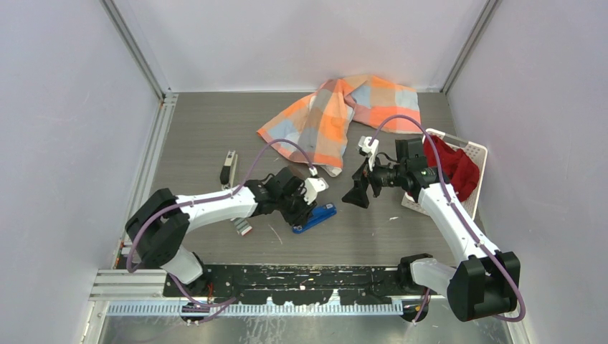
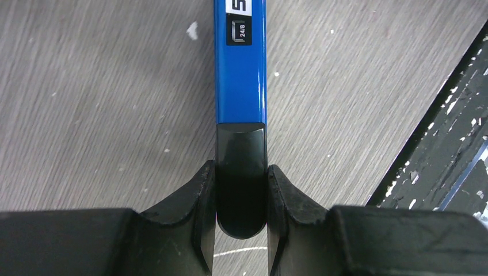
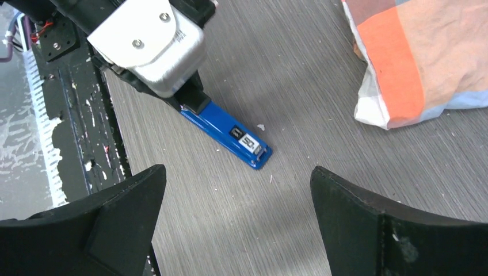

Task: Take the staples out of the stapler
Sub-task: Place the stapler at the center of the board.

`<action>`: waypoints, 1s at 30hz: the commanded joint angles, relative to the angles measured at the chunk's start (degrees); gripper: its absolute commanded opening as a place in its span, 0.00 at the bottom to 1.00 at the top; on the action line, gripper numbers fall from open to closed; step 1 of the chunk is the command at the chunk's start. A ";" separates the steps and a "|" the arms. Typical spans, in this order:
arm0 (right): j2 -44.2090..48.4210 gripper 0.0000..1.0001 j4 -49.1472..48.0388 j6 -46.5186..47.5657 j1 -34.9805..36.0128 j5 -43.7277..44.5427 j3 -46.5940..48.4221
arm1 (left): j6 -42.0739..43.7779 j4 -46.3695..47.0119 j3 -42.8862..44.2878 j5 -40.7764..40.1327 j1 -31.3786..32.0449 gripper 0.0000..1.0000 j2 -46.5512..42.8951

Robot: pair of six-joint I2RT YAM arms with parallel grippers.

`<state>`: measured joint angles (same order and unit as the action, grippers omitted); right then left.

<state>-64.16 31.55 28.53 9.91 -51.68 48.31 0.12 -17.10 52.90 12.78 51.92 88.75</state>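
Observation:
The blue stapler (image 1: 316, 216) lies flat and closed on the grey table, just in front of the left arm. My left gripper (image 1: 304, 203) is shut on its black rear end. In the left wrist view both fingers (image 2: 202, 190) press against that black end, and the stapler's blue body (image 2: 240, 69) runs away from the gripper (image 2: 240, 175). My right gripper (image 1: 358, 192) hovers open to the right of the stapler, holding nothing. From the right wrist the stapler (image 3: 230, 133) lies ahead of the wide-open gripper (image 3: 236, 172). No staples show; a thin pale sliver (image 1: 275, 233) is too small to identify.
A checked orange and blue cloth (image 1: 344, 118) lies at the back. A white basket (image 1: 477, 154) with a red cloth stands at the right. A dark slim object (image 1: 228, 169) and a small white-and-red packet (image 1: 243, 228) lie left of the stapler. A black rail (image 1: 287, 281) runs along the near edge.

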 commanded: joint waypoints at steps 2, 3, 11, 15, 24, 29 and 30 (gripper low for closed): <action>1.71 1.00 1.05 4.76 -0.07 -5.01 0.80 | 3.25 10.10 0.97 3.86 1.89 0.02 1.11; 1.99 1.00 1.55 5.91 -0.02 -6.10 0.68 | 3.04 10.57 0.90 3.24 2.23 0.08 1.13; 2.84 1.00 8.72 32.05 4.85 -11.64 -2.65 | -1.88 12.71 -0.90 -1.60 2.72 0.49 -2.81; 0.22 1.00 20.51 54.53 5.40 -15.37 -0.90 | -3.46 12.17 -5.32 -5.13 2.65 0.52 -11.47; -7.05 0.85 17.29 56.39 14.92 -6.78 2.48 | -15.11 17.32 -27.70 -17.42 2.22 0.79 -44.26; -14.11 0.76 6.66 42.64 22.99 3.06 6.22 | -17.21 10.63 -28.98 -26.08 1.79 0.79 -50.67; -15.50 0.74 4.84 39.91 24.63 4.77 6.90 | -17.30 10.31 -29.40 -27.57 1.81 0.79 -51.06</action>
<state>-75.77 46.09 79.07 30.20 -54.89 50.85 -14.00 -5.54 24.03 -5.17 54.08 40.10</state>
